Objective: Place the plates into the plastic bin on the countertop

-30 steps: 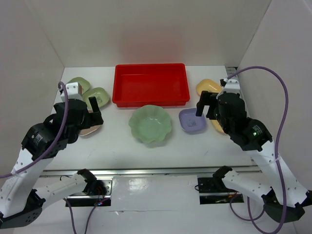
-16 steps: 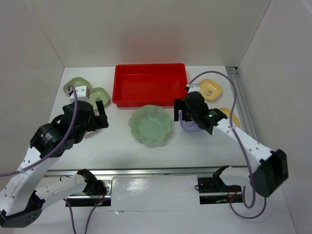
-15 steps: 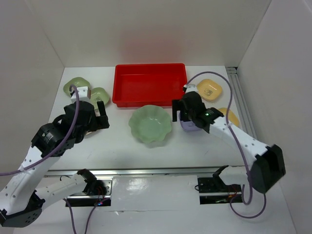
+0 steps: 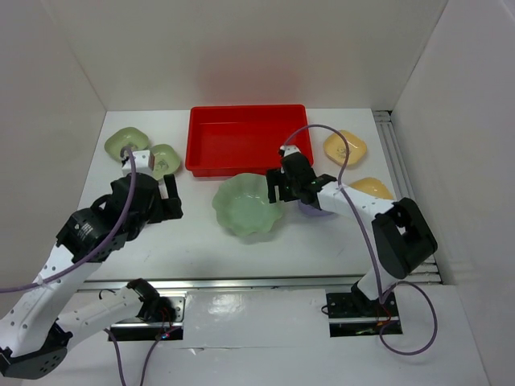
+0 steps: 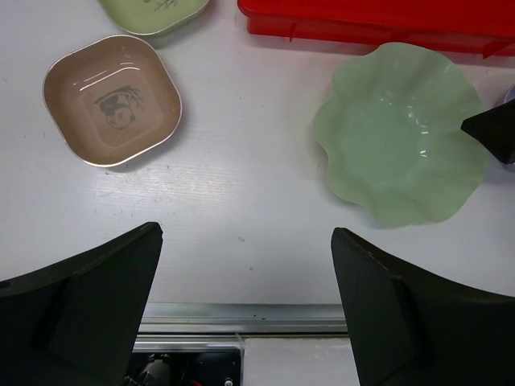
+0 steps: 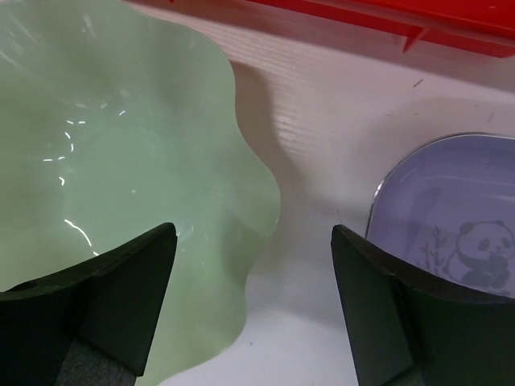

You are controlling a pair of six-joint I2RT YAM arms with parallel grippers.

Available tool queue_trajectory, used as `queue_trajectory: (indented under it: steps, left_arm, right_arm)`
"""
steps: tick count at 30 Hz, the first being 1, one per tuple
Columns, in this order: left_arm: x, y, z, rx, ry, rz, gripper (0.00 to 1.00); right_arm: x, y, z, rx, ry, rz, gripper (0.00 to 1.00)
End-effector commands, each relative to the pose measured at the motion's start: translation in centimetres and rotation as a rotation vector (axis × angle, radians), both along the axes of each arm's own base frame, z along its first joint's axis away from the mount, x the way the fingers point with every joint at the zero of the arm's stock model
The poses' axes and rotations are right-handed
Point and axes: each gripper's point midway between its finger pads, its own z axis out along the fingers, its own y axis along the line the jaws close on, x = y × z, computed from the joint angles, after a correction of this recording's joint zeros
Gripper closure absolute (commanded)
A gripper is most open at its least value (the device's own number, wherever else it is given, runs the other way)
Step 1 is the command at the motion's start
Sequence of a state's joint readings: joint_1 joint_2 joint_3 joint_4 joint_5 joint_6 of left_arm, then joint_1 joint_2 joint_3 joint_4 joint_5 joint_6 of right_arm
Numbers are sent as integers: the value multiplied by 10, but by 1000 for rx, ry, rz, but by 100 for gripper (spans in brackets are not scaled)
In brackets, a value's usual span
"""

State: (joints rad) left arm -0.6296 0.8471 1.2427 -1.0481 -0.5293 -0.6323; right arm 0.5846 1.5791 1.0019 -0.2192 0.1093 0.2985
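Observation:
The large pale-green scalloped plate (image 4: 245,207) lies in front of the red plastic bin (image 4: 249,138), which holds nothing. My right gripper (image 4: 283,190) is open and low at the plate's right rim. In the right wrist view its jaws (image 6: 253,314) straddle that rim (image 6: 241,193), with the lavender plate (image 6: 451,217) under the right finger. My left gripper (image 4: 171,199) is open and empty, left of the large plate (image 5: 398,145). The pinkish-tan plate (image 5: 113,100) shows in the left wrist view. It is hidden under the left arm in the top view.
Two small pale-green plates (image 4: 125,142) (image 4: 166,158) sit at the back left. Two yellow-orange plates (image 4: 344,147) (image 4: 372,187) sit at the right. White walls close in the white countertop (image 4: 201,241). A metal rail (image 4: 257,281) runs along its near edge.
My right arm has swung left from the right side, past the lavender plate, to the large green plate's right rim. My left gripper has shifted slightly right.

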Motion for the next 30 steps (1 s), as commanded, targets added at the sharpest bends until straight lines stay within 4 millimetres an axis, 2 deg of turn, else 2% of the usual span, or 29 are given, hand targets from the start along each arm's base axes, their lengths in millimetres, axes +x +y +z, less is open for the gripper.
queue_trajectory:
  steps: [1, 2, 3, 5, 9, 10, 11, 12, 14, 16, 17, 18, 21, 26, 27, 28, 30]
  left_arm:
    - [2, -1, 10, -27, -41, 0, 0]
    - [0, 0, 8, -27, -41, 0, 0]
    - [0, 0, 8, -27, -41, 0, 0]
    - [0, 1, 8, -20, -41, -5, 0]
    - [0, 1, 8, -20, -41, -5, 0]
    - [2, 0, 9, -25, -49, -5, 0]
    - [2, 0, 9, -25, -49, -5, 0]
    - [2, 0, 9, -25, -49, -5, 0]
    - [2, 0, 9, -25, -49, -5, 0]
    - [2, 0, 9, -25, -49, -5, 0]
    - [2, 0, 9, -25, -49, -5, 0]
    - [2, 0, 9, -25, -49, -5, 0]
    - [2, 0, 9, -18, -49, -10, 0]
    - [2, 2, 13, -18, -60, -3, 0]
    - [2, 2, 13, -18, -60, -3, 0]
    - [2, 2, 13, -18, -60, -3, 0]
    - [4, 0, 14, -17, -59, -3, 0]
  right_arm:
    - [9, 15, -1, 69, -40, 31, 16]
    - [11, 16, 1, 81, -45, 24, 20]
    - [5, 19, -7, 75, -23, 39, 22]
    - [7, 21, -6, 82, -33, 40, 24]
    - [1, 19, -24, 66, 5, 46, 29]
    - [2, 20, -22, 77, 1, 40, 32]
    - [-2, 19, -31, 71, 23, 46, 32]
    - [-2, 19, -31, 70, 23, 46, 32]
    - [-6, 19, -34, 72, 35, 53, 54]
    - [-10, 18, -39, 76, 53, 52, 70]
    - [-12, 22, -33, 83, 41, 62, 75]
    - [-14, 21, -27, 92, 39, 56, 86]
    - [-29, 26, -19, 83, 40, 85, 100]
    - [-65, 32, -5, 74, 86, 181, 100]
    - [-67, 35, 9, 102, 69, 197, 100]
    - [-77, 42, 14, 141, 96, 244, 100]
    - [-73, 55, 42, 203, 56, 282, 100]
